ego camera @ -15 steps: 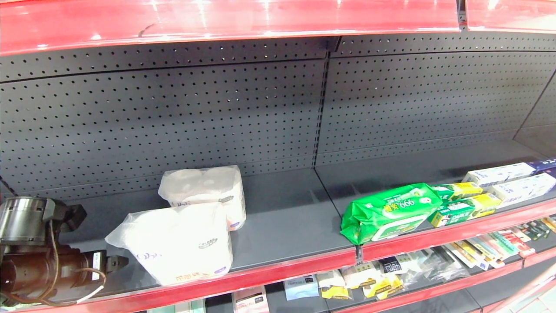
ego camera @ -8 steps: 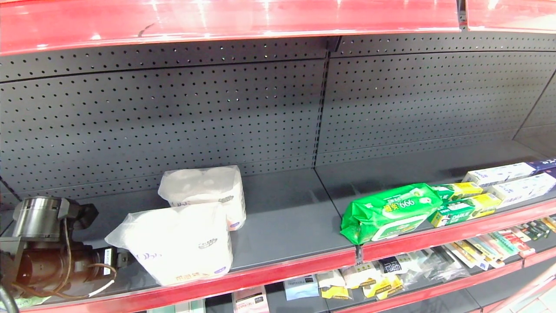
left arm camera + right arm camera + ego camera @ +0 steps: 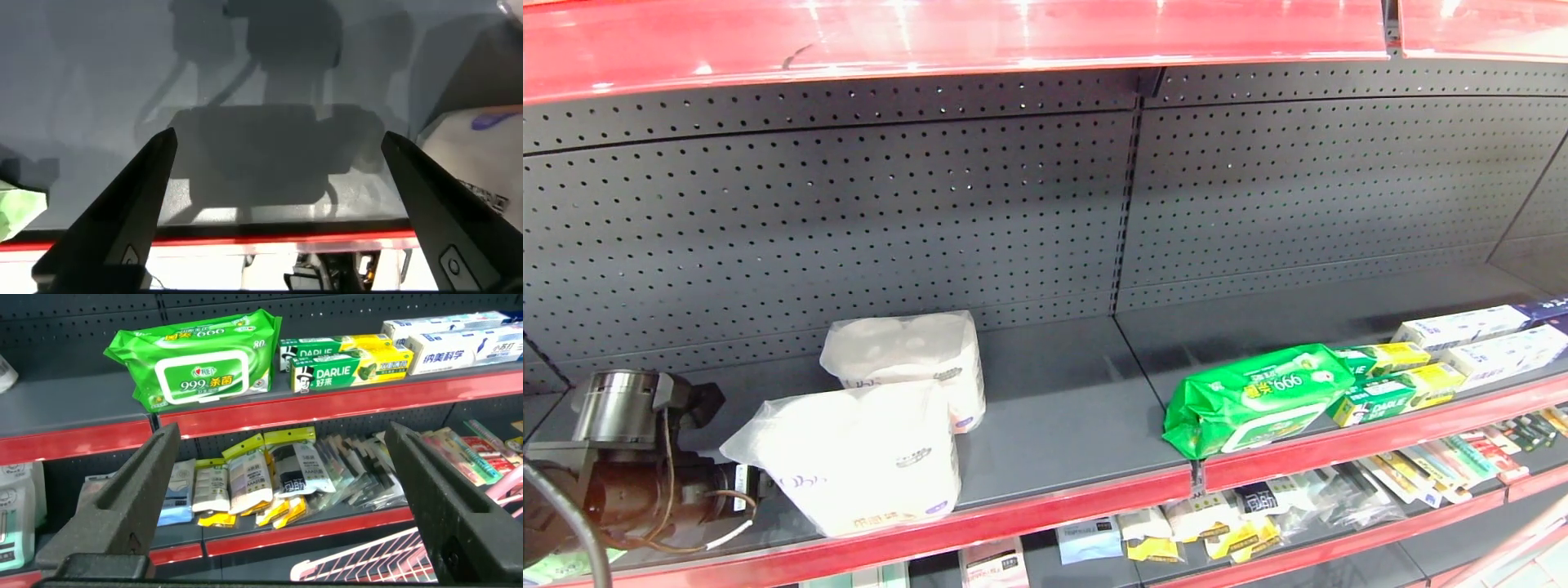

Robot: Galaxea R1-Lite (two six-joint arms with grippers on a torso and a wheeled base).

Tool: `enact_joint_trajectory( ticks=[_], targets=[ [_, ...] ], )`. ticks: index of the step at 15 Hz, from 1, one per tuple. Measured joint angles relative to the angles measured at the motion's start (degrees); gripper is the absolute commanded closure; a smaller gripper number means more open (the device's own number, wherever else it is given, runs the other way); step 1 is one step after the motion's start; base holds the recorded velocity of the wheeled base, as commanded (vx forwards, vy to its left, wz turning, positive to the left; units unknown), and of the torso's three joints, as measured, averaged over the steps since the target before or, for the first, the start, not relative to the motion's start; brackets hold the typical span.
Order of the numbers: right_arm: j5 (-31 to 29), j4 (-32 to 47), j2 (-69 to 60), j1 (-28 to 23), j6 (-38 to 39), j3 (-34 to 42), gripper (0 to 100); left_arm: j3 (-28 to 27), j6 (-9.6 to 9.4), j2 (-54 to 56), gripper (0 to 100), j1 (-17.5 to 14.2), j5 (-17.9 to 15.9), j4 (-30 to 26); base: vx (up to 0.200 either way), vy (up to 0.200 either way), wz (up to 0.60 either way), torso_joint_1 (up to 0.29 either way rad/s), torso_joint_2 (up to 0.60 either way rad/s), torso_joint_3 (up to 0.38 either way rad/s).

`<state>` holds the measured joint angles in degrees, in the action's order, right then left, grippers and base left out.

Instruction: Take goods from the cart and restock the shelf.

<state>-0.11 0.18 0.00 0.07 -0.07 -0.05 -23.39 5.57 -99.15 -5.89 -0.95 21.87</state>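
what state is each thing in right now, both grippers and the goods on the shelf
front tissue pack: upright at the front edge of the shelf
rear tissue pack: upright, close behind the front one
green wipes pack: lying flat, lid flap shut
toothpaste boxes: lying flat, closed
left gripper: open, empty, low over the shelf beside the front tissue pack
right gripper: open, empty

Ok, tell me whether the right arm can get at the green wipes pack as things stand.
Probably yes. The right gripper is open and faces the wipes pack, which lies at the front edge of the shelf with nothing in front of it; the toothpaste boxes sit beside it.
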Motion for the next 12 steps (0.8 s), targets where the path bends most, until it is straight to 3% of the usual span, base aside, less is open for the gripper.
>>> enact_joint_trajectory(
  ticks=[4, 12],
  targets=[
    [0.00, 0.00, 0.00, -0.02, 0.00, 0.00, 0, 0.07, -0.22, -1.44, 0, 0.35, -1.87, 1.88, 0.000, 0.000, 0.00, 0.000, 0.00, 0.000],
    [0.01, -0.02, 0.00, 0.00, 0.00, 0.00, 0, -1.07, -0.33, -3.25, 0, 3.72, -1.50, 2.02, 0.000, 0.000, 0.00, 0.000, 0.00, 0.000]
  ],
)
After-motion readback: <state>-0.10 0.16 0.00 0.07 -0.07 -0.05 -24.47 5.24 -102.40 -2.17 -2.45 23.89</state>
